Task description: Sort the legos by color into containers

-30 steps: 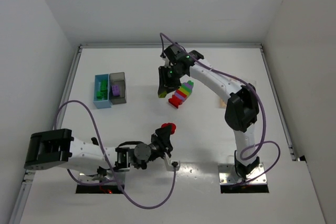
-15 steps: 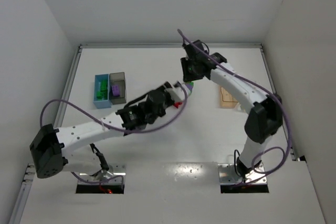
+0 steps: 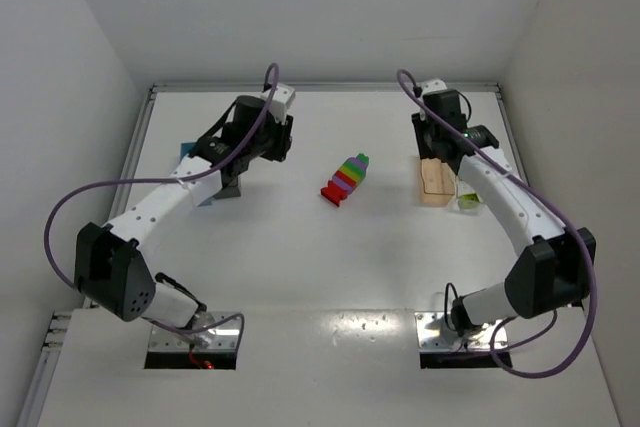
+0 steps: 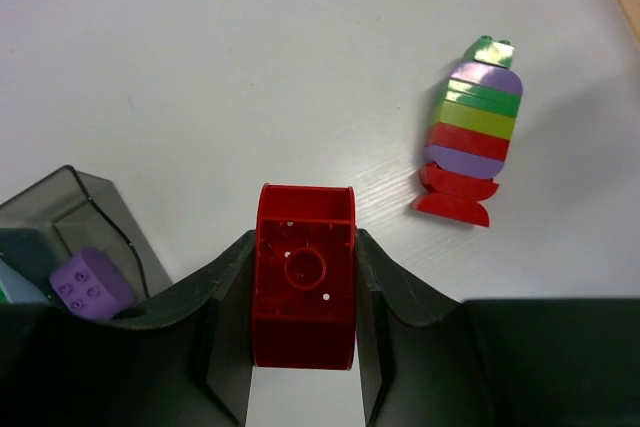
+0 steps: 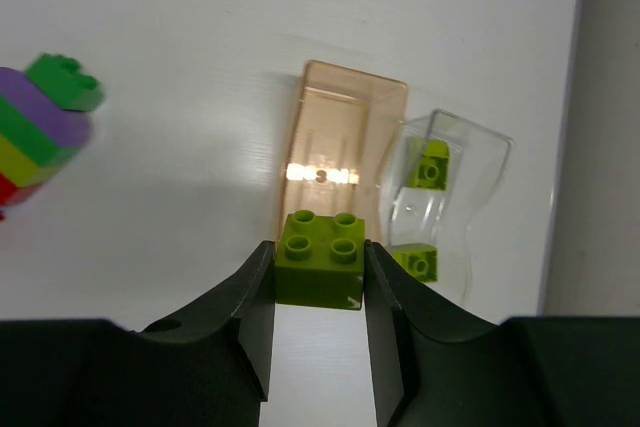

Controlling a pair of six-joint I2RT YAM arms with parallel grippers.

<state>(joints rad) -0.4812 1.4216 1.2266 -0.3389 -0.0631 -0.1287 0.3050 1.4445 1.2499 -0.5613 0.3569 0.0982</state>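
**Operator:** What has changed over the last second?

**Manual:** Both arms have left the middle of the worktop (image 3: pixel 300 257). A second ago the left hand (image 4: pixel 303 252) was above the middle of the worktop. The right hand (image 5: pixel 318 252) was at the rainbow cluster (image 3: pixel 345 179). Your left arm is now swung out to the left pair of containers and your right arm to the right pair. The rainbow cluster lies where it lay, well apart from both hands.

**Operator:** What does each hand carry?

**Manual:** The left hand pinches a red brick (image 4: pixel 305 317), hollow underside toward its camera. It is just beside the grey container (image 4: pixel 85 212), which holds a purple brick (image 4: pixel 90 285). The blue container (image 3: pixel 185 153) next to it is mostly hidden. The right hand pinches a yellow-green brick (image 5: pixel 320 272) at the near end of the peach container (image 5: pixel 340 147), which looks empty. The clear container (image 5: pixel 455 187) just beside it holds the stored yellow-green bricks (image 5: pixel 432 167).

**Operator:** What does that mean for the sort?

**Manual:** Treat both hands as mid-carry, with release not yet made. The yellow-green brick probably belongs in the clear container, so expect a small sideways shift before you spread the fingers. The red brick matches nothing visible in the grey container. Check its target before release.
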